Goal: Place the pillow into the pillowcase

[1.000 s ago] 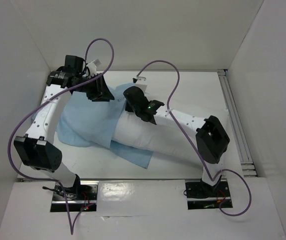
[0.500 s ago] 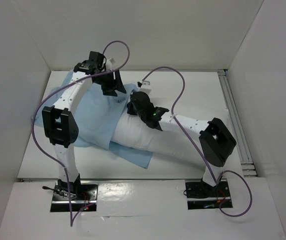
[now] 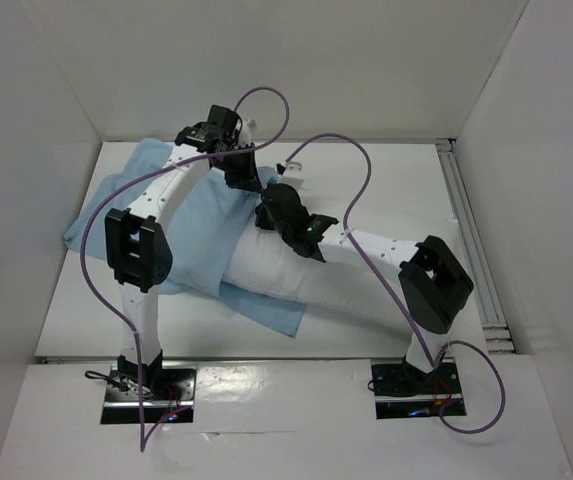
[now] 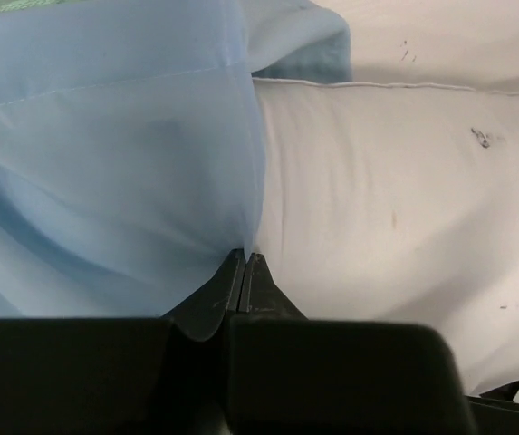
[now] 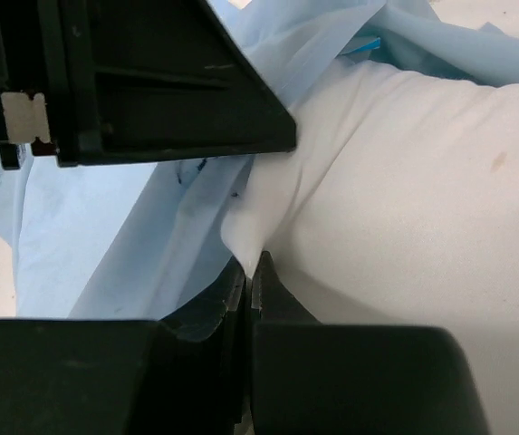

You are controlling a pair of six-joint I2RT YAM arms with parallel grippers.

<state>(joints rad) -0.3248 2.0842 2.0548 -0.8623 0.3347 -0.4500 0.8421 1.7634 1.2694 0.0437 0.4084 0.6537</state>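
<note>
The white pillow (image 3: 301, 275) lies slantwise across the table, its far-left end at the mouth of the light blue pillowcase (image 3: 181, 225). My left gripper (image 3: 244, 176) is shut on the pillowcase's edge, seen in the left wrist view (image 4: 245, 256) with blue cloth (image 4: 105, 163) on the left and the pillow (image 4: 386, 190) on the right. My right gripper (image 3: 269, 208) is shut on a pinched fold of the pillow's fabric (image 5: 257, 258), next to the pillowcase (image 5: 105, 227). The two grippers are close together. How far the pillow's end reaches inside the case is hidden by the arms.
White walls close in the table on the back, left and right. A metal rail (image 3: 474, 250) runs along the right side. Purple cables (image 3: 351, 175) loop above both arms. The left gripper's black body (image 5: 132, 82) fills the top of the right wrist view.
My left arm has swung from the far left toward the middle, moving open to the pillowcase edge beside the right gripper and only now closing on it. The right arm has barely moved.
</note>
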